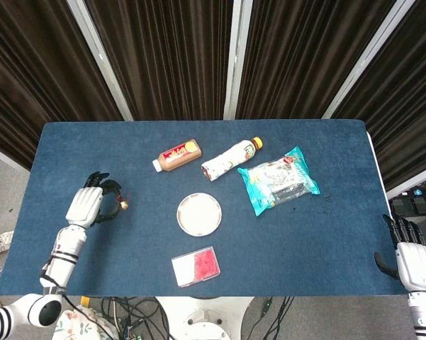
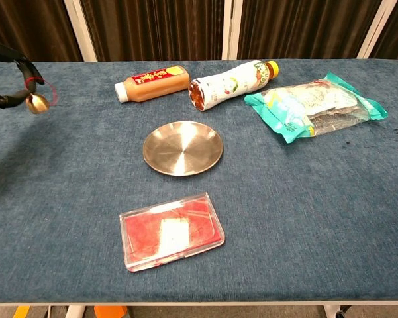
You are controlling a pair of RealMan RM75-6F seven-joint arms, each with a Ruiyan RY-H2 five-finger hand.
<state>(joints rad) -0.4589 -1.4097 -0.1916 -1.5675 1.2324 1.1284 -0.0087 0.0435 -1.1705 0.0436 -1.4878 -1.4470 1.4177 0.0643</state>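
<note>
While my left hand pinched the small bell above the table's left side, well left of the plate, I judged a steady, unhurried carry best; right hand idled, fingers apart.

Everything's laid out around the plate, pretty much mid-desk. Straight in front of it, toward the near edge, the flat box is found. Behind it, two bottles are lying down: one bottle back-left, the other bottle back-right. The snack bag is placed off to the plate's right. Way out left of the plate, a small bell is held above the desk by the left robot hand.
</note>
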